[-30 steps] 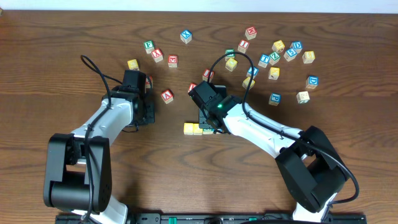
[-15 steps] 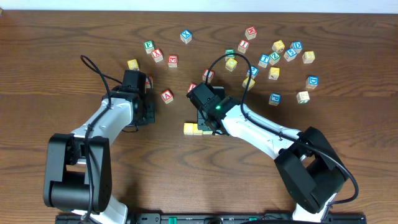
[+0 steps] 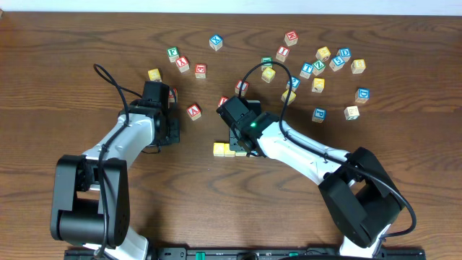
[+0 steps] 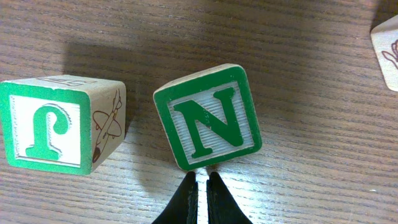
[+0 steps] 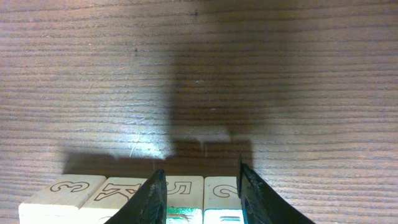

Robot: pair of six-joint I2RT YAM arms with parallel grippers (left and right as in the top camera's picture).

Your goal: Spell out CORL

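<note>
CORL's yellow- and white-faced wooden cubes [image 5: 130, 194] sit touching in a row at 6 o'clock of the loose cubes [image 3: 317, 84], right gripper [image 5: 202, 208] half-open astride the white pair, probably squaring them; grip unclear.

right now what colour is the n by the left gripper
Green letter and border on the N cube; best in left wrist view.

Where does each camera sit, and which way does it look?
Overhead: above the table, looking down at a slant; the left arm and right arm show.
Left wrist: on that arm, looking past the left gripper at the N cube.
Right wrist: likewise, past the right gripper at the cube row.
Overhead and right wrist share that row.
</note>
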